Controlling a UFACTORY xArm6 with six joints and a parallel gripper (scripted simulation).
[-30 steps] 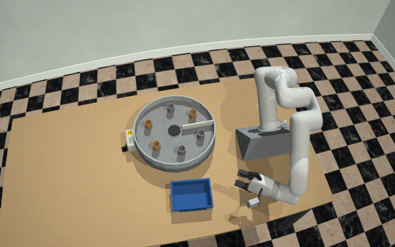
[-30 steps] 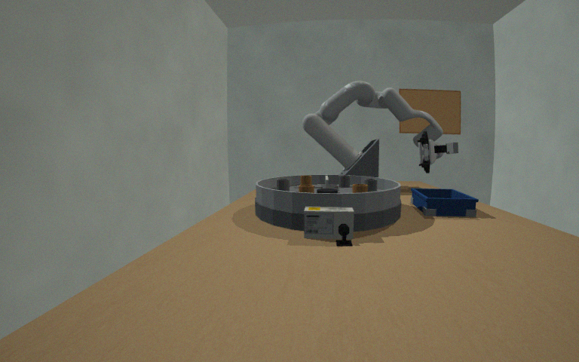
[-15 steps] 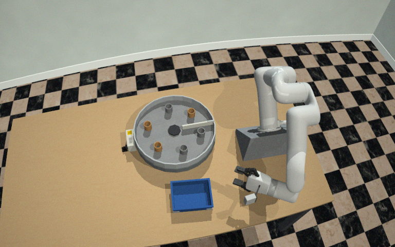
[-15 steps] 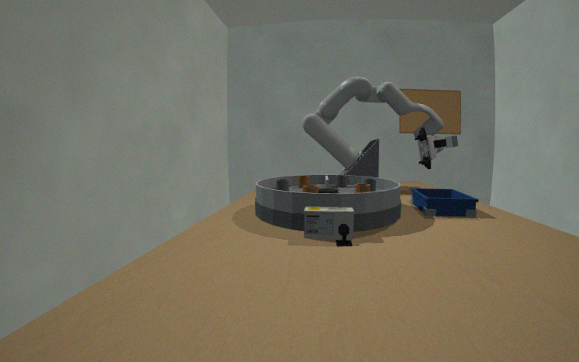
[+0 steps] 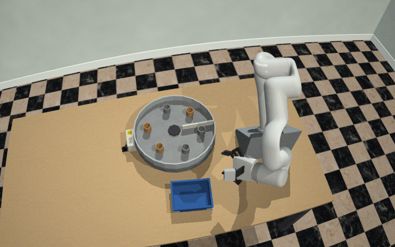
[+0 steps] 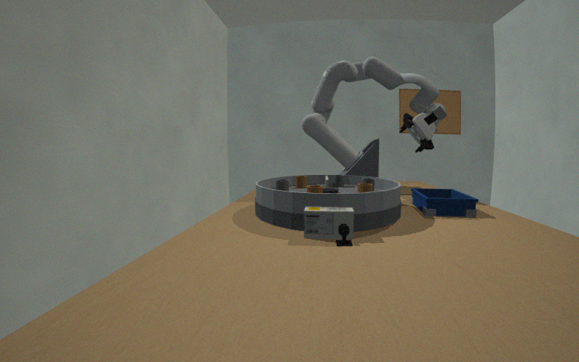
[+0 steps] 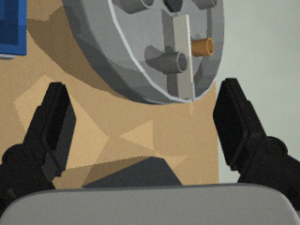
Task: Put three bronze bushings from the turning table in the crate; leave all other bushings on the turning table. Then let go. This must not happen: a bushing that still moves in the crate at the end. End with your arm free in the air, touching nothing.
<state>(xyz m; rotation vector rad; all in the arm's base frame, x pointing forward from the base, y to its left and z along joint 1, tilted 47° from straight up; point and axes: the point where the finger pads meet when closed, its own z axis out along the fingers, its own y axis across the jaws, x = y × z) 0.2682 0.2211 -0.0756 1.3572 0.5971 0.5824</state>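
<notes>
Six bushings (image 5: 159, 147) on turning table (image 5: 147, 159), crate (image 5: 209, 193) before it, arm base (image 5: 294, 134) to its right
</notes>
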